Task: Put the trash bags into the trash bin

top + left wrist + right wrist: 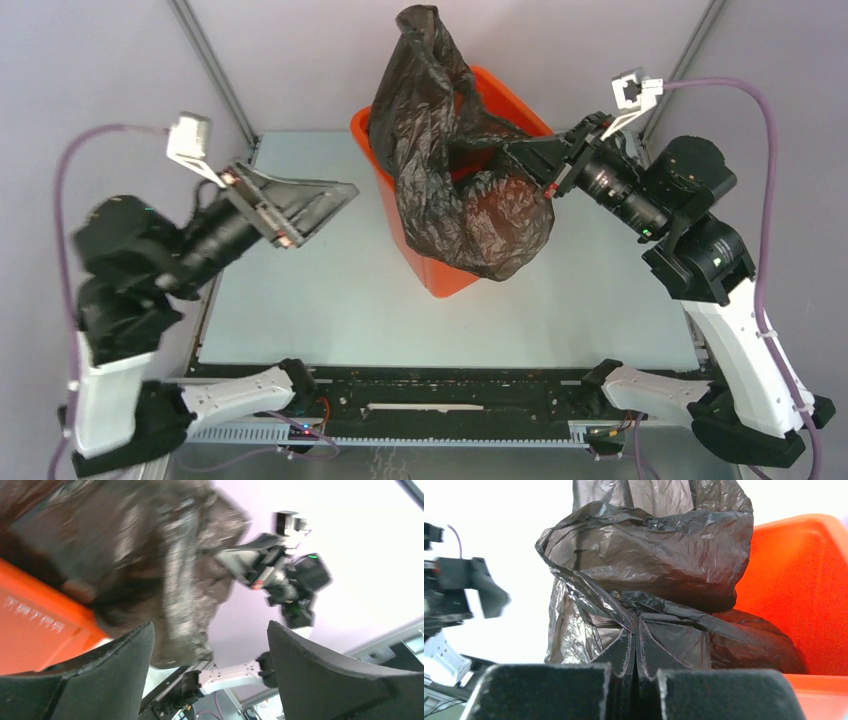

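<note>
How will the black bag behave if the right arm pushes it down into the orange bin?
Probably floppy: the trash bag drapes in wrinkled folds over the trash bin rim. Likely very light, since its top stands puffed up above the bin. Its glossy film may slip, though the right gripper pinches a bunched fold, jaws closed.

Looks like a robotics lab test cell to me, not anybody's home or shop. A left arm [130,260] and a right arm [700,255] are bolted side by side at the near edge of a pale grey worktop [300,300], and bare metal frame struts [212,68] run up from its far corners against plain pale walls [300,50]. Purple cables [712,82] loop loose off the wrist-mounted camera units, and the black rail [450,390] along the front has wiring and little circuit boards sitting right out in the open.
</note>
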Controlling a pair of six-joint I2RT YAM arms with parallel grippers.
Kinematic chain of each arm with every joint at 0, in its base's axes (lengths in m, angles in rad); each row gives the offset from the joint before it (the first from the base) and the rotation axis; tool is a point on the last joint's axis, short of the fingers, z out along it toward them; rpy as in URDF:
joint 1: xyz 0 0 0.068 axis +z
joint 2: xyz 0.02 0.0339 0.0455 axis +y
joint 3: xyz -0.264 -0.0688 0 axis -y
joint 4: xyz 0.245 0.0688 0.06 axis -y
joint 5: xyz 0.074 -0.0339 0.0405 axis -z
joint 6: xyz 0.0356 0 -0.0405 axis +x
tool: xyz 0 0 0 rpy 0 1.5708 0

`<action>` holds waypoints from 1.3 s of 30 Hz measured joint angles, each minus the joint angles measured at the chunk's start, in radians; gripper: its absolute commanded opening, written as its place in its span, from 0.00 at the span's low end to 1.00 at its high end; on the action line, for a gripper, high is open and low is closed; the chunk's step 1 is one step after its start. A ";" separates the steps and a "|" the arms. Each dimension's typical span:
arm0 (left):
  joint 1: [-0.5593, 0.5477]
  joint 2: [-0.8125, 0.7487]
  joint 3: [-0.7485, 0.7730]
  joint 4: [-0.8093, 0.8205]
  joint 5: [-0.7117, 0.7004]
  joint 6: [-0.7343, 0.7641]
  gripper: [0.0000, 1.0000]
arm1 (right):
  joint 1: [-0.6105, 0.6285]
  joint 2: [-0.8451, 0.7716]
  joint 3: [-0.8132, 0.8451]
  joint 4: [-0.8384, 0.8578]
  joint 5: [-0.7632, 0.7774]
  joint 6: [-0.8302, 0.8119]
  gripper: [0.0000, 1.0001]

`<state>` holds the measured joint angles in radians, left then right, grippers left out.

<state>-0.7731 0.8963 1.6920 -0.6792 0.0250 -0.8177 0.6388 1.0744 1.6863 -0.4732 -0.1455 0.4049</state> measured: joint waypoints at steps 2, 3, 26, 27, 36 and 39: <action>-0.162 0.075 0.203 -0.086 -0.119 0.071 0.83 | 0.008 0.011 0.002 0.006 -0.003 0.025 0.00; -0.224 0.113 0.290 -0.117 -0.172 0.100 0.81 | 0.011 0.018 0.002 0.006 -0.005 0.034 0.00; -0.444 0.612 0.712 -0.281 -0.660 0.434 0.62 | 0.016 0.013 -0.011 -0.003 0.010 0.113 0.00; -0.444 0.609 0.708 -0.270 -0.670 0.445 0.61 | 0.016 0.013 -0.011 -0.003 0.010 0.115 0.00; -0.444 0.616 0.696 -0.225 -0.668 0.487 0.79 | 0.016 0.017 -0.011 -0.003 0.011 0.117 0.00; -0.444 0.626 0.696 -0.225 -0.660 0.485 0.62 | 0.016 0.019 -0.011 -0.003 0.013 0.117 0.00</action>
<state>-1.2171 1.5219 2.3878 -0.9047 -0.6346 -0.3325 0.6552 1.0935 1.6756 -0.4763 -0.1322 0.5224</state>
